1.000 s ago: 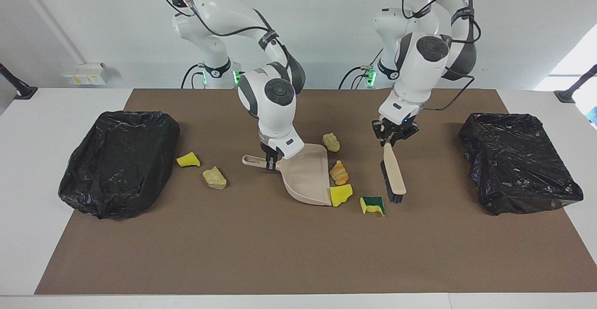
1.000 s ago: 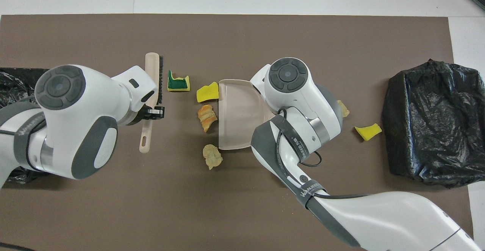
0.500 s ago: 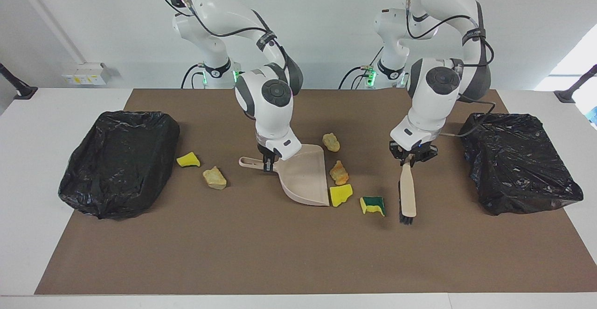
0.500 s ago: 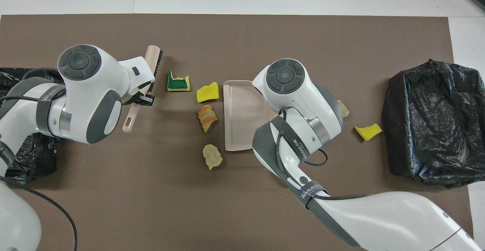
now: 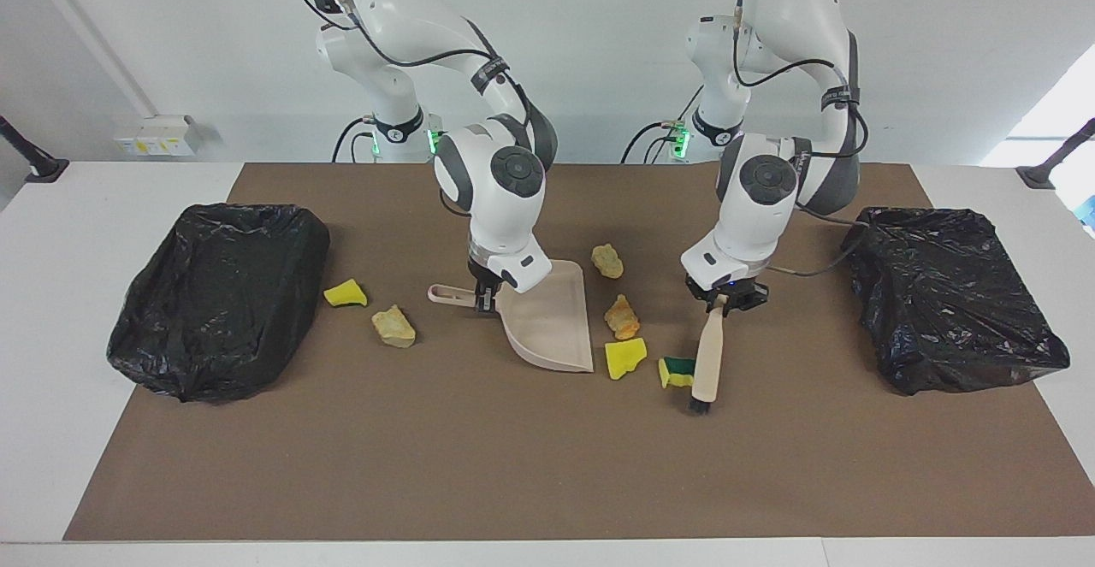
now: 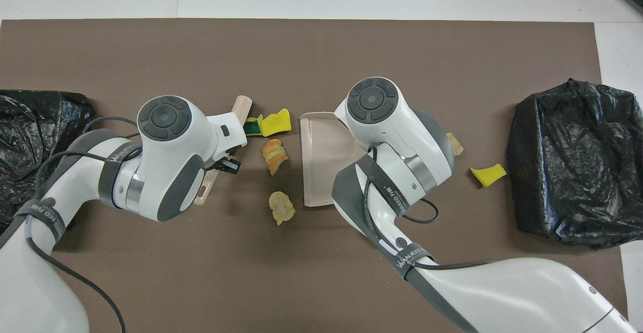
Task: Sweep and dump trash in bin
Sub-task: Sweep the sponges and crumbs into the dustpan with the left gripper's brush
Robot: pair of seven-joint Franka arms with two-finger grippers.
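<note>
Right claw [image 5: 484,298] pinching the dustpan [image 5: 547,321] handle, mouth toward the trash [image 5: 622,317] mid-counter [image 5: 479,456]. Left claw [image 5: 724,300] clamped on the brush [image 5: 705,362], bristles against the green-yellow sponge [image 5: 676,371]. Risk: scraps skidding past the pan's edge, since two [image 5: 346,293] lie well apart, beside the bin [image 5: 218,293] at the right arm's end.
</note>
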